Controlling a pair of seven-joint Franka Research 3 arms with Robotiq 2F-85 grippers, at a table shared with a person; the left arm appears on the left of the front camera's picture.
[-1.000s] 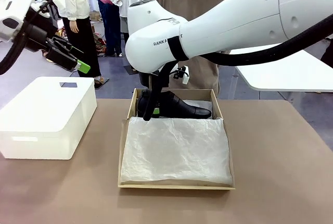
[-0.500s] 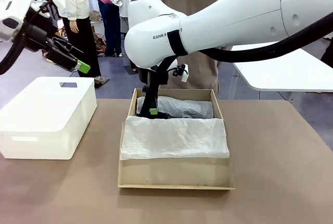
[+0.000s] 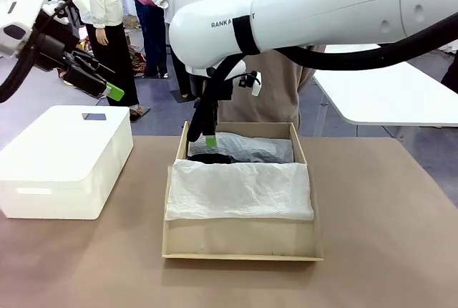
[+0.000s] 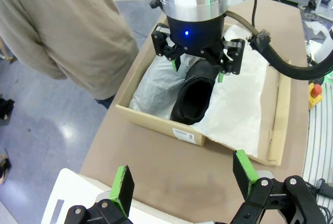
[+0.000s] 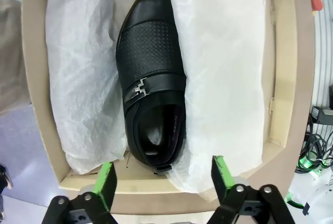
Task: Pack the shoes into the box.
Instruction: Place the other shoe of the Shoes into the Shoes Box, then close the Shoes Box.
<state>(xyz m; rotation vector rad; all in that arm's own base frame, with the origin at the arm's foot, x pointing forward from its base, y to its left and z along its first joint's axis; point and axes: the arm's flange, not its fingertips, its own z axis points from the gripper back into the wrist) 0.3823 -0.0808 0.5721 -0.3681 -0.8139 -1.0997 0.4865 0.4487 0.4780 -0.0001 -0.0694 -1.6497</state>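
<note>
The right gripper [image 3: 209, 138] is being held wide open with nothing between its pads. It is hanging straight above one of the shoes [image 5: 151, 78], clear of the leather. The shoe is lying free in the box [image 3: 240, 240], directly beneath this gripper. Seen from the right wrist, its heel opening is just under the fingers and its toe is pointing away from them. Its long axis is therefore being crossed squarely by the line between the two pads, so any renewed grasp would be taken across the width.

The shoe is being cradled in a trough of white tissue paper [image 5: 223, 67]. One fold is lying to each side of it, and the cardboard wall is just beyond the heel. The wider fold, off one pad's side, is being spread over part of the rest of the box floor. Whether anything is lying under it cannot be told.

The left gripper [image 3: 107, 89] is also being held fully open and empty. It is well apart from the shoe, raised over the white plastic box [image 3: 64, 157], so the right arm is much the nearer.

Room for a straight lift looks ample, though loose tissue could be snagged by a pad.
</note>
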